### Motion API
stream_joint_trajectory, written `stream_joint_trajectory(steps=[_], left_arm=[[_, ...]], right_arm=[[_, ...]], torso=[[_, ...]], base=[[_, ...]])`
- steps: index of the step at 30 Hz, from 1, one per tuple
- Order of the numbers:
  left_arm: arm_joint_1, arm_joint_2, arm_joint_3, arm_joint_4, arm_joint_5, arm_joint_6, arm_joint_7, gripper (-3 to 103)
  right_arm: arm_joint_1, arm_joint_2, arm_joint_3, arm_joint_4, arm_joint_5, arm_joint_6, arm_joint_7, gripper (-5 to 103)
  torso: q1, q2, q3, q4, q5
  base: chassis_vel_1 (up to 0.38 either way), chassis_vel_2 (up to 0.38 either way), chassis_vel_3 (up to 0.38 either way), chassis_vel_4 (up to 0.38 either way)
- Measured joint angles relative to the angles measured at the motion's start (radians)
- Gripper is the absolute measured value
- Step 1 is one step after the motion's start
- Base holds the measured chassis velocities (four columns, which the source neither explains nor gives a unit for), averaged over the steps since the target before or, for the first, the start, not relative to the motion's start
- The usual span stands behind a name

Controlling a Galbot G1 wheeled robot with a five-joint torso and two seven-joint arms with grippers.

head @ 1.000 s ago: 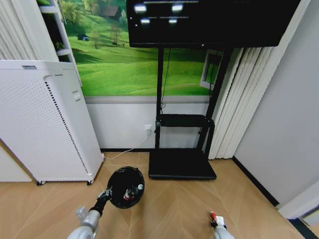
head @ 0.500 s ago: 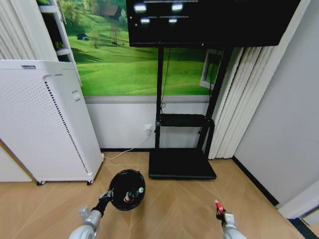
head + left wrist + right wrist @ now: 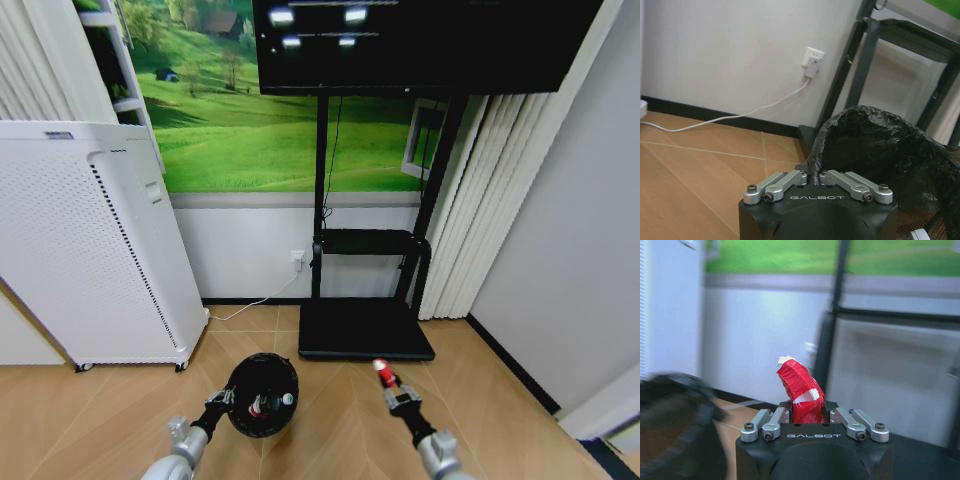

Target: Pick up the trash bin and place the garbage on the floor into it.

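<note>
Right gripper (image 3: 383, 373) clamps red wad (image 3: 799, 395) at bin's 3 o'clock | left gripper (image 3: 226, 396) pinches trash bin (image 3: 262, 392) rim, 9 o'clock side | wad looks light, crushable; bin light, liner slippery — hold the rim.

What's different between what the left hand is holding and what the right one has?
The left gripper holds the trash bin by its rim; the right gripper holds a red piece of garbage between its jaws. The bin is large, black and round; the piece is small, red and white. Both are off the floor.
</note>
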Motion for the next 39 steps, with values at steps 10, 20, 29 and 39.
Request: stream_joint_trajectory(steps=[10, 20, 29, 39], left_arm=[[-0.04, 0.031, 0.163, 0.0, 0.06, -0.001, 0.091, 5], [-0.046, 0.032, 0.231, -0.012, 0.079, 0.004, 0.147, 5], [-0.037, 0.035, 0.227, -0.025, 0.075, 0.004, 0.155, 5], [-0.04, 0.027, 0.228, -0.025, 0.069, 0.005, 0.155, 5]], right_arm=[[-0.012, -0.015, -0.143, 0.015, -0.074, 0.057, -0.119, 30], [0.049, -0.009, -0.222, -0.12, -0.132, 0.106, -0.151, 30], [0.078, -0.005, -0.249, -0.15, -0.143, 0.102, -0.146, 30], [0.097, -0.015, -0.264, -0.161, -0.143, 0.088, -0.121, 38]], torso=[[0.0, 0.0, 0.0, 0.0005, 0.0001], [0.0, 0.0, 0.0, 0.0003, 0.0003], [0.0, 0.0, 0.0, 0.0004, 0.0002], [0.0, 0.0, 0.0, 0.0004, 0.0002]], base=[[0.0, 0.0, 0.0, 0.0], [0.0, 0.0, 0.0, 0.0], [0.0, 0.0, 0.0, 0.0], [0.0, 0.0, 0.0, 0.0]])
